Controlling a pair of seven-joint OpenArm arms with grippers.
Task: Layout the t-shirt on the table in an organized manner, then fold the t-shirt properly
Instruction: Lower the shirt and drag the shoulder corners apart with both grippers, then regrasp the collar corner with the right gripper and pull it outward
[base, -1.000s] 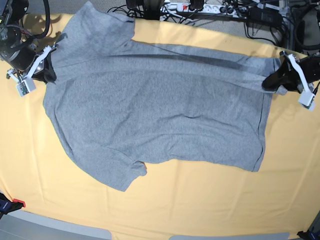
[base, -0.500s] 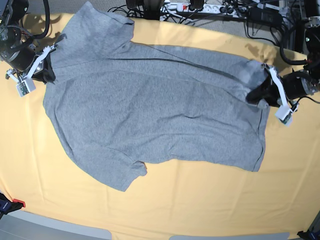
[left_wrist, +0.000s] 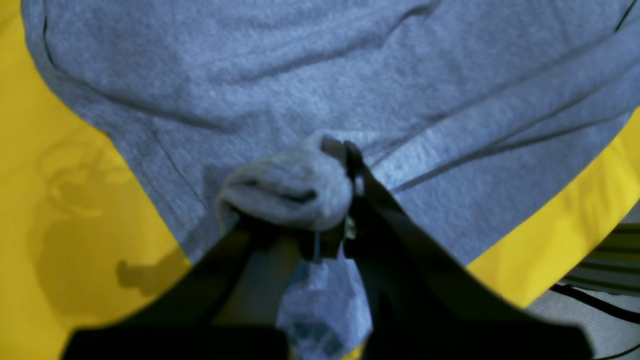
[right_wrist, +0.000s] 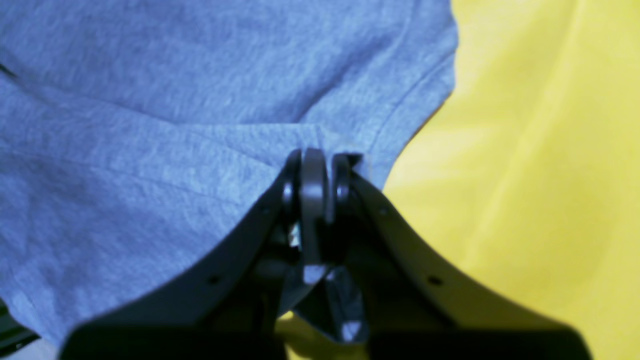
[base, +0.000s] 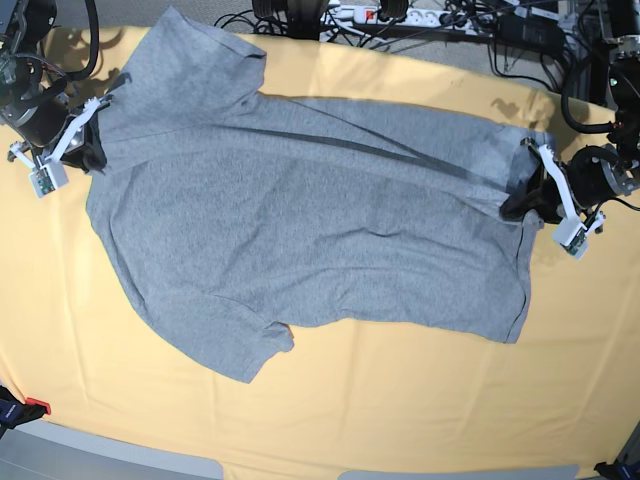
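Peach-clothed table (base: 420, 400) bearing a heather-grey t-shirt (base: 300, 230) lying spread across its middle, the left gripper (base: 520, 200) pinching the shirt's far-right hem corner, the right gripper (base: 92, 140) clamping its fingers on the far-left shoulder edge.

place: robot lab / test bench, not a home
work surface: big table (base: 400, 400) under a pale orange cloth, set up as a staging area
rig: two robot arms at either side edge, white camera modules on the wrists
clutter behind: white power strip (base: 345, 13) with red switch, tangle of black cables (base: 440, 25), dark power brick (base: 528, 32) on grey floor
front edge: grey bench frame, red-tipped clamp (base: 22, 410) at lower-left corner
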